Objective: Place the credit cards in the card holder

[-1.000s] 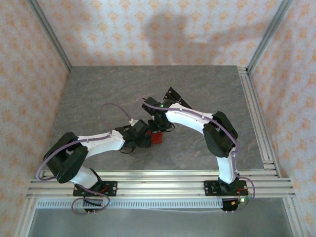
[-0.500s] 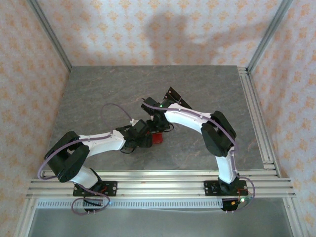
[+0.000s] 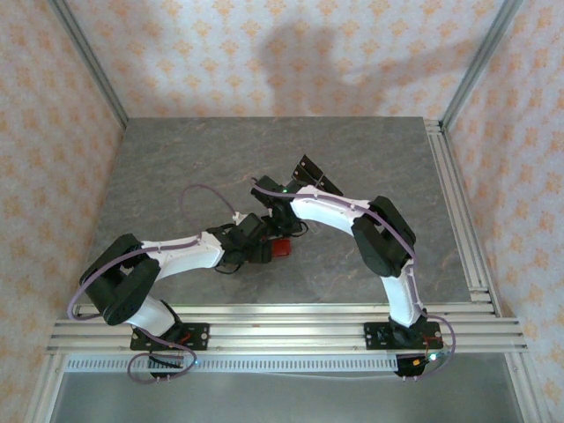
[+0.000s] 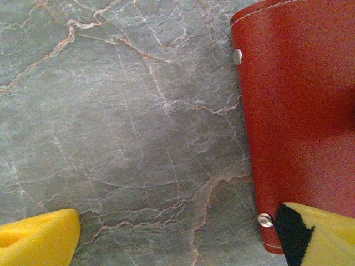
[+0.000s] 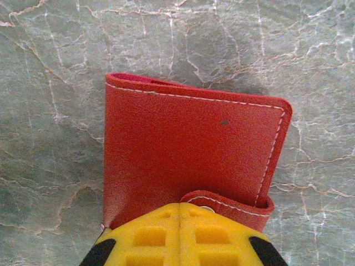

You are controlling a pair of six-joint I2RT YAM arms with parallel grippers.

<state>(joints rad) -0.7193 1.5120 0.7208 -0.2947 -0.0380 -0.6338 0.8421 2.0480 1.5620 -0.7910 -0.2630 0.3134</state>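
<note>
Touching the card holder (image 5: 188, 144), the right hand (image 5: 180, 209) sits closed

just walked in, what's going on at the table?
Both arms meet mid-table over the red card holder, which lies folded on the table. The right gripper is shut, its tips at the holder's snap-tab edge. The left gripper is wide open, with one finger at the holder's corner.
</note>
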